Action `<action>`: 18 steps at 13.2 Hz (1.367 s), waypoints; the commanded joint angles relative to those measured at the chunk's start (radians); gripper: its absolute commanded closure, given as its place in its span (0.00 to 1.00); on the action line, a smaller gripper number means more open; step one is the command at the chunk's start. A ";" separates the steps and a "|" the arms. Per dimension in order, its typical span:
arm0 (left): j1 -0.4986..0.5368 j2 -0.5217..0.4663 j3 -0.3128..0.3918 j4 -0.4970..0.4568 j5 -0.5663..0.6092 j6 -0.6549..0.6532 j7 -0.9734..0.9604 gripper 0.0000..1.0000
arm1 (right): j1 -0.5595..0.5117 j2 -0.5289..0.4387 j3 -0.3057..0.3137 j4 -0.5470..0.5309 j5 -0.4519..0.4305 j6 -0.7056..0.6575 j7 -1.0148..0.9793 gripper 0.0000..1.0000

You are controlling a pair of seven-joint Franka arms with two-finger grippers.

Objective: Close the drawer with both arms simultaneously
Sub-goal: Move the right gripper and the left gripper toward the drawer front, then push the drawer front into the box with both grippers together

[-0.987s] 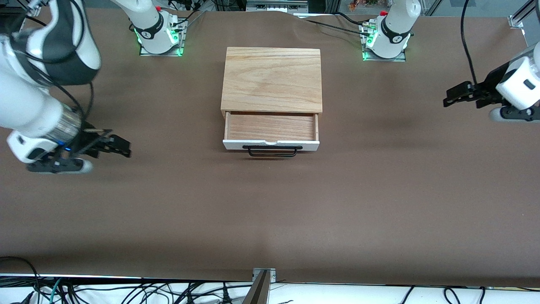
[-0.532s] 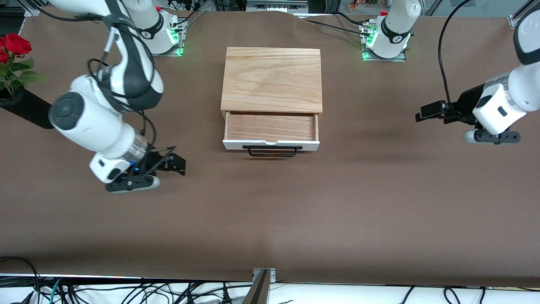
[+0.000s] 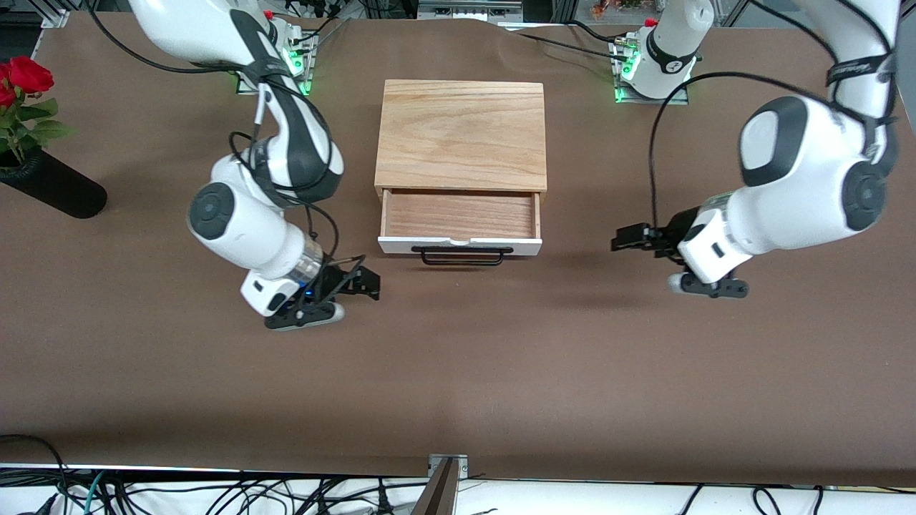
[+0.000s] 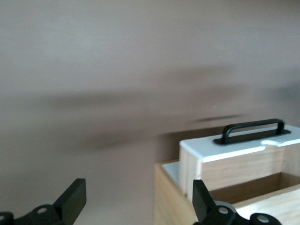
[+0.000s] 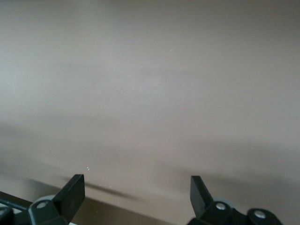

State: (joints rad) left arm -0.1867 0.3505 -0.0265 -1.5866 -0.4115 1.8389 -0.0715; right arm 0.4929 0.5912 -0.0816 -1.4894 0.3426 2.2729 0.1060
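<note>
The drawer (image 3: 459, 217) stands pulled out of the oak box (image 3: 461, 136), with its white front panel (image 3: 459, 247) and black bar handle (image 3: 461, 256) facing the front camera. My right gripper (image 3: 365, 282) is open and empty over the table, beside the drawer's front toward the right arm's end. My left gripper (image 3: 630, 239) is open and empty over the table, toward the left arm's end. The left wrist view shows the open gripper (image 4: 138, 206), the drawer front (image 4: 239, 146) and the handle (image 4: 253, 130). The right wrist view shows the open gripper (image 5: 136, 194) over bare table.
A black vase (image 3: 54, 189) with red roses (image 3: 25, 75) lies at the right arm's end of the table. The brown table cover (image 3: 458, 372) spreads in front of the drawer. Cables run along the table edge nearest the front camera.
Both arms have swung in from the table's ends toward the drawer. Each gripper now hangs well above the table, off to one side of the drawer's front. The drawer has not moved.
</note>
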 commanded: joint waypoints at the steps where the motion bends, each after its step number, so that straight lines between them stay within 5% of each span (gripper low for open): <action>1: -0.039 0.062 0.010 0.043 -0.065 0.029 -0.004 0.00 | 0.049 0.044 -0.009 0.015 0.019 0.033 0.006 0.00; 8: -0.157 0.172 0.010 0.043 -0.191 0.174 -0.007 0.00 | 0.056 0.044 0.003 0.015 0.021 -0.047 -0.008 0.00; 18: -0.247 0.232 0.011 0.028 -0.187 0.232 -0.048 0.00 | 0.059 0.006 0.005 0.015 0.021 -0.294 -0.008 0.00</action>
State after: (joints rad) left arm -0.4217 0.5673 -0.0280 -1.5782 -0.5820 2.0751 -0.1121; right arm 0.5513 0.6092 -0.0793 -1.4717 0.3436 2.0077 0.1093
